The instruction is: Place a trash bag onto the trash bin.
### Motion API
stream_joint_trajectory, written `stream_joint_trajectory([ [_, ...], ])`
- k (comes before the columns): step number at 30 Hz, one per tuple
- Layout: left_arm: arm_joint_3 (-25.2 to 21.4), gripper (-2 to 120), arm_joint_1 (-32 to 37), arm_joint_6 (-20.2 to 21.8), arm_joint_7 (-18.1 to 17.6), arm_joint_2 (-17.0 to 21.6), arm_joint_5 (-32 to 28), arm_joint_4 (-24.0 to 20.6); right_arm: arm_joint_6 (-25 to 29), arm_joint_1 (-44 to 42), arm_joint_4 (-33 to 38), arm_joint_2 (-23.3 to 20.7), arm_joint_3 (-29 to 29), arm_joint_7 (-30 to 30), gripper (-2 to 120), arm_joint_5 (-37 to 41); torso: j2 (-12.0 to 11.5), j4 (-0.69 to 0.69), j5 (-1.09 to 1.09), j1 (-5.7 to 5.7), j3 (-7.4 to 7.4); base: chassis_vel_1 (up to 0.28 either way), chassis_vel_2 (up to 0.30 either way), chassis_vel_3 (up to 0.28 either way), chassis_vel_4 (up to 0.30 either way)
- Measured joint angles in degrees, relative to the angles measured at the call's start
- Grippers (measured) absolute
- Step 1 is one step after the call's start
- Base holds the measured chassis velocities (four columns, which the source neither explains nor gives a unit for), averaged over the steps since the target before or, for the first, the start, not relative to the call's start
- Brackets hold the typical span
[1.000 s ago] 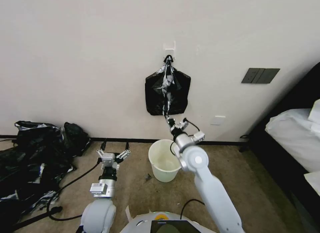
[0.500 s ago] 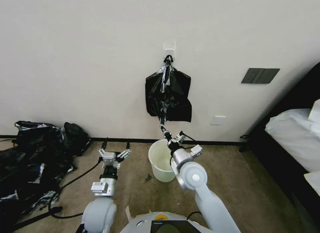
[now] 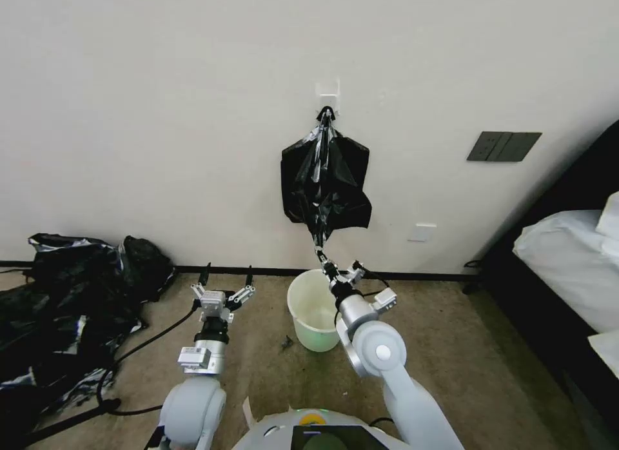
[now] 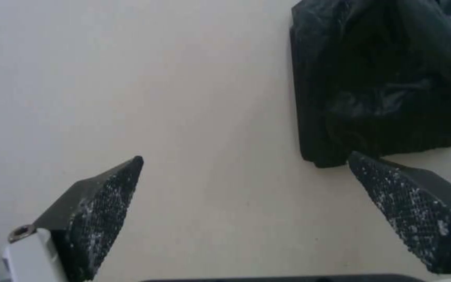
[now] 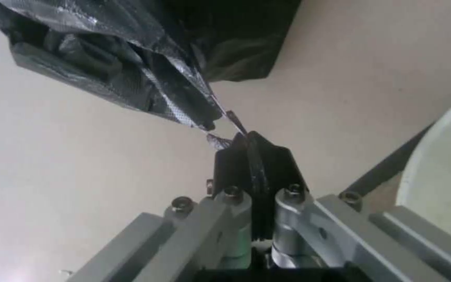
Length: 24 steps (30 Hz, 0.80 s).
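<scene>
The bin stands open on the floor, close to the wall. Above its rim the right gripper pinches the bag, which hangs stretched from the hook and blocks the way there. Left of the bin, a heap and cables lie on the floor; the bed closes the right side.
</scene>
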Motion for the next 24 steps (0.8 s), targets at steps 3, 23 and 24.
stream_joint_trajectory([
  [3,0.2,100,-0.2,0.2,0.0,0.0,0.0,-0.1,0.0,-0.5,0.3,0.1,0.0,-0.1,0,-0.1,0.0,0.01,0.0,0.0,0.0,0.0,0.0,0.0,0.0],
  [23,3.4,100,-20.7,9.7,0.3,16.0,-13.6,2.3,-0.6,9.0,-2.6,-1.0,-2.3,-0.7,0,-2.7,0.0,0.0,-0.01,0.01,0.0,0.0,0.0,0.0,0.0],
  [24,3.4,100,-20.7,9.7,0.3,16.0,-13.6,2.3,-0.6,9.0,-2.6,-1.0,-2.3,-0.7,0,-2.7,0.0,0.0,-0.01,0.01,0.0,0.0,0.0,0.0,0.0],
])
